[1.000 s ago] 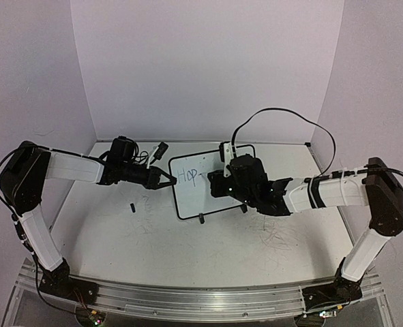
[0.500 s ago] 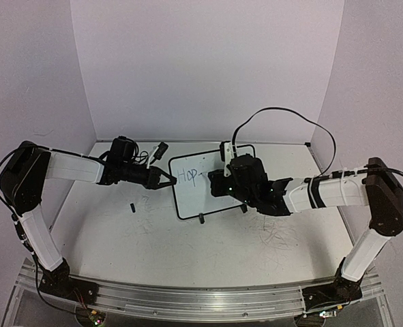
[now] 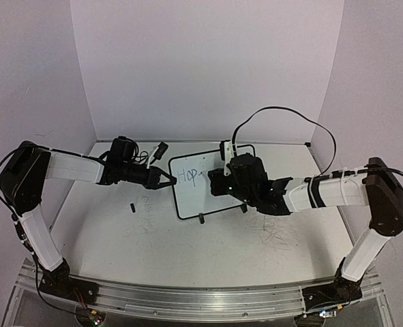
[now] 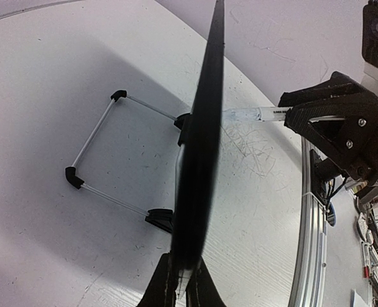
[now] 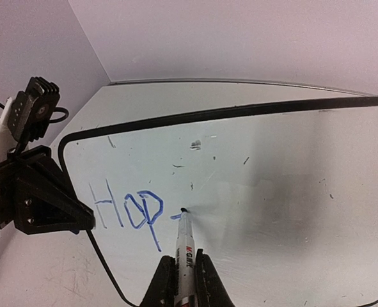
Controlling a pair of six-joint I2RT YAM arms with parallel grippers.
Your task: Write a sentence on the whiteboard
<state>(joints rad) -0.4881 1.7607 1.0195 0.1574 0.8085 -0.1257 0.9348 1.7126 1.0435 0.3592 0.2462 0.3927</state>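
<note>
From above, right pincer [image 5: 182, 276], pinching marker [image 5: 185, 251], hides half whiteboard [image 3: 187, 199]; left pincer [image 3: 168, 180] pinches edge; sentence [image 3: 187, 176]: "Hop".

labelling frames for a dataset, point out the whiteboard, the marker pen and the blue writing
small black-framed white whiteboard [image 3: 196, 199]: top external view, bare lower face
slim white marker pen [image 5: 185, 251]: right wrist view, printed barrel
blue handwritten letters "Hop" [image 5: 136, 212]: right wrist view, the middle o

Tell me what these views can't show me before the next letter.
- Right wrist: the frame cuts off the board at the right and bottom; the right claw hides the lower barrel of the marker.
- Left wrist: the board is edge-on and blurred, so the writing is hidden.
- Top: the right arm covers the marker, right claw and much of the board's right side.
</note>
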